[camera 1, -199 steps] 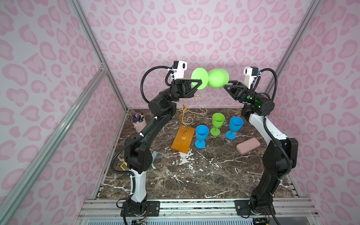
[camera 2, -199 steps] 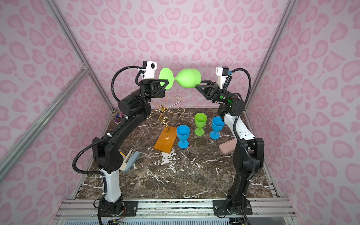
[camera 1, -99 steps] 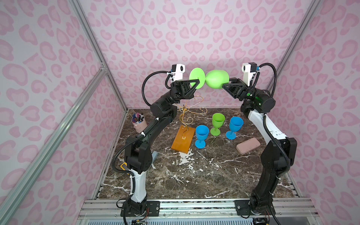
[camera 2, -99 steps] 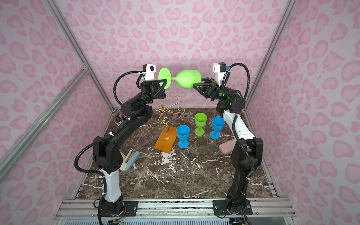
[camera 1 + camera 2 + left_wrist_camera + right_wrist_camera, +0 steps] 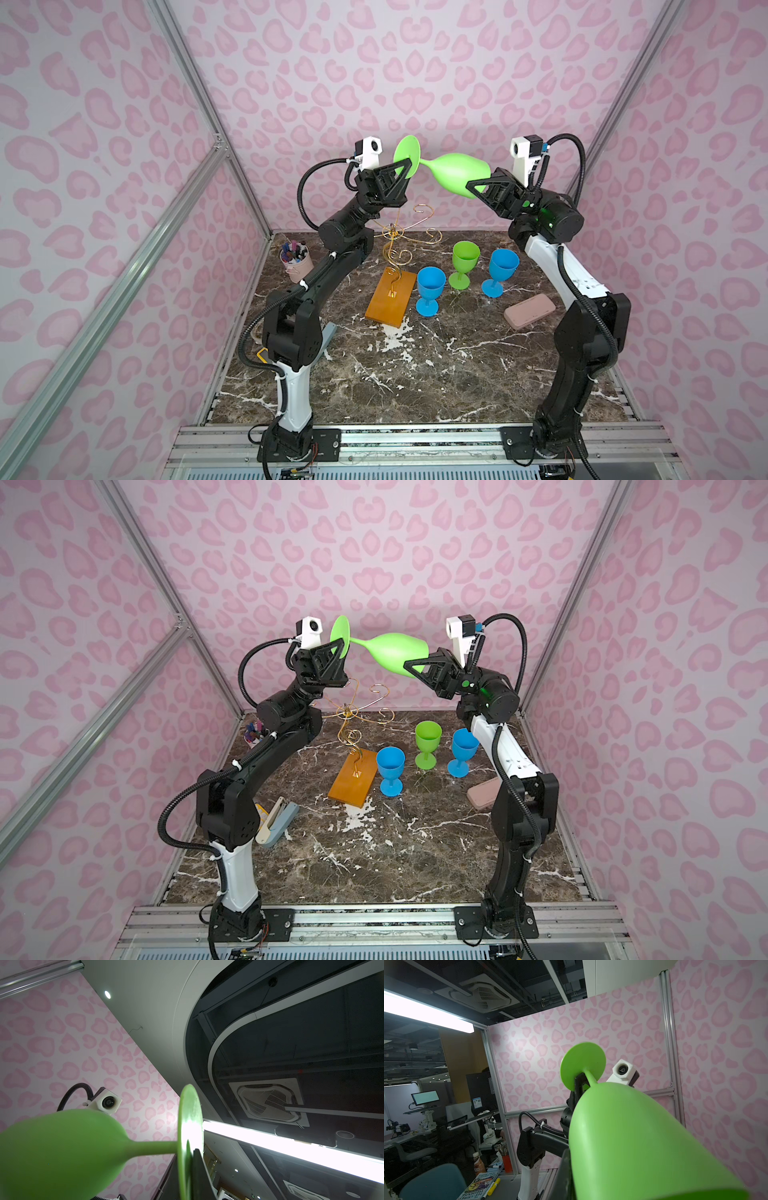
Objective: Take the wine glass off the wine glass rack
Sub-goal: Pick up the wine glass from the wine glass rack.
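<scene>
As arms arch high, both hold wine glass.

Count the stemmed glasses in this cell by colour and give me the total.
Green: 2 - raised green glass, standing green glass
Blue: 2 - blue glass next to the wine glass rack, second blue glass
Total: 4
</scene>
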You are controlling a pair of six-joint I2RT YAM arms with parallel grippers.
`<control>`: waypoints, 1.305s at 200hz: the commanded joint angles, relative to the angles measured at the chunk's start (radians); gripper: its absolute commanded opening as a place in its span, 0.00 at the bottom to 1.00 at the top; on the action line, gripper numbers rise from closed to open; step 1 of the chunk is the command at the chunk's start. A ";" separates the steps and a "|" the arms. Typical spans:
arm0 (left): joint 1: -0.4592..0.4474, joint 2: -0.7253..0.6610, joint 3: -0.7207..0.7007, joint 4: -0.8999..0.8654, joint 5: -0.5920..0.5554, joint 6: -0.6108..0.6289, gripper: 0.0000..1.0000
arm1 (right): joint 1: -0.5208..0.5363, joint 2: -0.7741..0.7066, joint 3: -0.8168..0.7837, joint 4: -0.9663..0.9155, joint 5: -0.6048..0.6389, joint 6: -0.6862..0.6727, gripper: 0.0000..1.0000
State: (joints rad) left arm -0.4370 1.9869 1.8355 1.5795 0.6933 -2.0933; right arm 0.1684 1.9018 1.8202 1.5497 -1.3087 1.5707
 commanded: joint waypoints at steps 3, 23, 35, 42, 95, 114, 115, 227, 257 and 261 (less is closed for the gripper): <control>0.004 -0.009 -0.005 0.016 0.092 -0.386 0.38 | 0.006 -0.015 0.008 0.003 -0.007 0.003 0.00; 0.009 -0.016 -0.004 0.016 0.094 -0.384 0.83 | 0.002 -0.032 0.017 0.005 0.014 0.004 0.00; 0.011 -0.020 -0.002 0.016 0.093 -0.382 0.98 | 0.002 -0.046 0.019 0.003 0.027 -0.002 0.00; 0.012 -0.024 -0.002 0.016 0.093 -0.381 0.98 | 0.000 -0.056 0.019 -0.008 0.033 -0.011 0.00; 0.026 -0.082 -0.018 0.010 0.171 -0.324 0.98 | -0.101 -0.231 -0.065 -0.282 0.172 -0.200 0.00; 0.026 -0.129 -0.052 -0.020 0.223 -0.247 0.98 | -0.127 -0.337 -0.076 -0.646 0.161 -0.424 0.00; 0.026 -0.131 -0.054 -0.022 0.226 -0.242 0.98 | -0.127 -0.343 -0.075 -0.675 0.161 -0.443 0.00; 0.078 -0.553 -0.313 -0.625 0.377 0.645 0.98 | -0.133 -0.712 -0.018 -2.566 0.690 -1.422 0.00; 0.121 -0.738 -0.369 -1.080 0.300 1.093 0.98 | -0.037 -0.731 -0.031 -2.755 0.867 -1.475 0.00; 0.126 -0.764 -0.373 -1.141 0.280 1.151 0.98 | -0.016 -0.728 -0.037 -2.773 0.884 -1.476 0.00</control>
State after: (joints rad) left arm -0.3305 1.3273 1.4872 0.8562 1.0328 -1.4002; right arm 0.0849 1.1713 1.8034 -0.9932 -0.6025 0.1787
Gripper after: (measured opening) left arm 0.982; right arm 0.049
